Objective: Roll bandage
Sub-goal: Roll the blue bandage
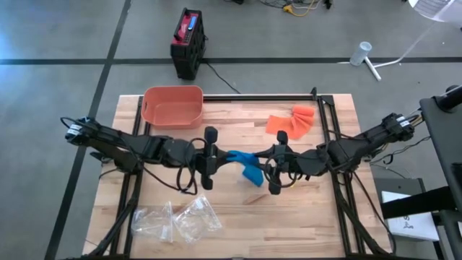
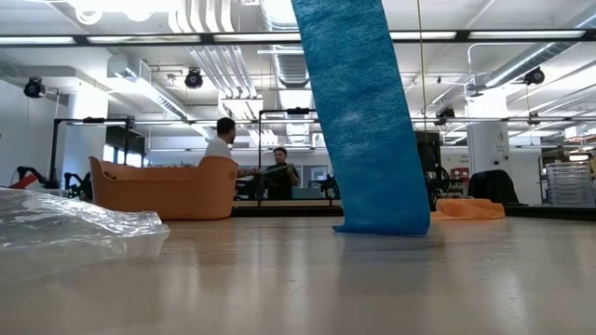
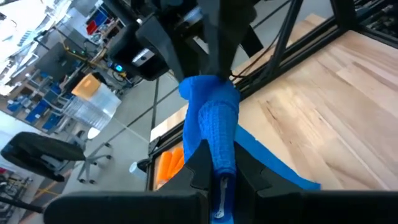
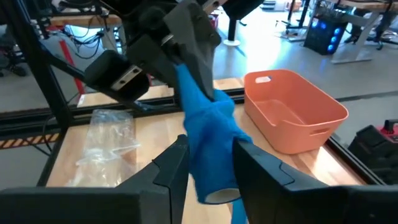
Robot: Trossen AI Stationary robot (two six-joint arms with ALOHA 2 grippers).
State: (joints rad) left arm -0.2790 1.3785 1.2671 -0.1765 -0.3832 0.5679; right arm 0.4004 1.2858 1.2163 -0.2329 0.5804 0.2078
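A blue bandage [image 1: 244,157] is held above the table's middle between my two grippers. My left gripper [image 1: 222,154] comes from the table's left and is shut on one bunched end. From the right, my right gripper [image 1: 264,163] is part open around the rolled part [image 4: 210,163]. A flat strip [image 2: 365,121] of the bandage hangs down, and its lower end [image 2: 386,226] rests on the tabletop. An orange bandage [image 1: 291,121] lies spread at the far right of the table. My left gripper pinches the bandage's twisted, bunched end [image 3: 222,163] between its two fingers, coming about level from the table's left. This end is lifted clear, and the bandage runs on from it to the other gripper. My right gripper has the rolled part of the bandage [image 4: 211,180] between its two fingers [image 4: 172,163], coming about level from the table's right. The roll is lifted clear of the table, and its loose strip hangs below it down to the tabletop.
An orange bin [image 1: 173,106] stands at the far left of the table. Clear plastic bags [image 1: 177,220] lie near the front left edge. A black frame [image 1: 328,115] runs along the table's far and right sides. People [image 2: 223,140] show in the room behind.
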